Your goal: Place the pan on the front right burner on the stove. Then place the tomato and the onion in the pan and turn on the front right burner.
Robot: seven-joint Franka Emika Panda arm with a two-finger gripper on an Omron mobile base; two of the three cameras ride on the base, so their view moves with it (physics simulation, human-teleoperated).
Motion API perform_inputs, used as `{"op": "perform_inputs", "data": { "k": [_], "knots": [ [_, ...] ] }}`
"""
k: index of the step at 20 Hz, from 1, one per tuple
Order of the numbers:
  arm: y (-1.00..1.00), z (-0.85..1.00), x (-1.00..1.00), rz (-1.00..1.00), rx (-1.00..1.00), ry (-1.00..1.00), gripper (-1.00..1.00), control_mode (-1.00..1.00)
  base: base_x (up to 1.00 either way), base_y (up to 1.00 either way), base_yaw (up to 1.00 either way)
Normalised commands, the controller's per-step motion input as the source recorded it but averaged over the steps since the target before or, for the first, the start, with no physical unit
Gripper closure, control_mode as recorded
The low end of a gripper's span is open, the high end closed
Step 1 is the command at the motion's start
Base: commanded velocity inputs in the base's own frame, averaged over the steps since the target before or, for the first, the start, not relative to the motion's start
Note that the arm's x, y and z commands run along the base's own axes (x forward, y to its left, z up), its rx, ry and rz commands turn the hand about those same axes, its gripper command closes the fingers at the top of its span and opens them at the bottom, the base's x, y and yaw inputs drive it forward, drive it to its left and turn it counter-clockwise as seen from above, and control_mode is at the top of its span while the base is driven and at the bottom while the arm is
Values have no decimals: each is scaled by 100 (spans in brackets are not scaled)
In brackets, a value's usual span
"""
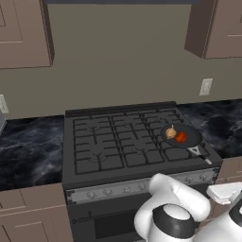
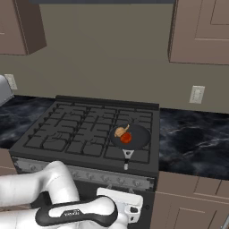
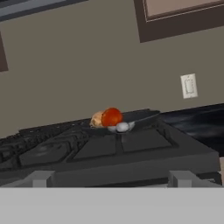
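The dark pan [image 1: 190,131] [image 2: 139,135] sits on the front right burner [image 1: 179,153] [image 2: 139,154] of the stove [image 1: 108,142] [image 2: 71,132], its handle pointing to the front edge. Inside it lie the red tomato [image 1: 180,137] [image 2: 126,138] [image 3: 112,117] and, touching it, the tan onion [image 1: 171,133] [image 2: 120,131] [image 3: 96,119]. My gripper [image 1: 226,191] [image 2: 127,200] hangs low in front of the stove at the height of the silver knob strip [image 1: 123,188] [image 2: 96,175], below the pan's handle. It is open and holds nothing. The hand view looks level across the grates at the pan [image 3: 141,118].
Black marble counters [image 1: 28,151] [image 2: 197,138] flank the stove. A wall outlet [image 1: 205,87] [image 2: 197,94] [image 3: 189,85] sits behind the right counter. Brown upper cabinets [image 1: 23,33] [image 2: 201,31] hang at both sides, and lower cabinets [image 1: 33,212] [image 2: 188,201] stand beside the oven door.
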Motion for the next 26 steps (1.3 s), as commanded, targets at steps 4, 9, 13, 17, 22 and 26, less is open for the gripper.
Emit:
{"op": "perform_inputs", "data": {
  "k": [4,9,13,17,22,26],
  "knots": [
    [-2,-46,0,0,0,0,-100,-100,0,0,0],
    [-15,-26,0,-1,0,0,-100,-100,0,0,0],
    [-26,-3,0,-4,0,0,-100,-100,0,0,0],
    [-23,-7,0,-4,0,0,-100,-100,0,0,0],
    [-10,-27,4,-3,0,0,-100,-100,0,0,0],
    [-2,-38,10,-4,0,0,-100,-100,0,0,0]
  ]
}}
